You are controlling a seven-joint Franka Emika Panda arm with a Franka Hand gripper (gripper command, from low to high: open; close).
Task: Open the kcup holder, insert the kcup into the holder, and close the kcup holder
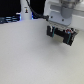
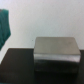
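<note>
The arm's gripper (image 1: pixel 61 25) hangs over the white table (image 1: pixel 30 57) at about two o'clock in the exterior view. In the wrist view the holder (image 2: pixel 56 54) is a blurred grey-black box. If the fingers are released or clenched, I cannot tell. I cannot make out the kcup.

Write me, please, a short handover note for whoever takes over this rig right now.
Tool: above the table at the exterior view's right; too blurred to tell whether it is open or shut.
Kcup holder: probably the dark boxy block in the wrist view; open or closed is unclear.
Kcup: cannot be made out in either view.
Done: nothing confirmed.
Left: open the holder, insert the kcup, close the holder.
</note>
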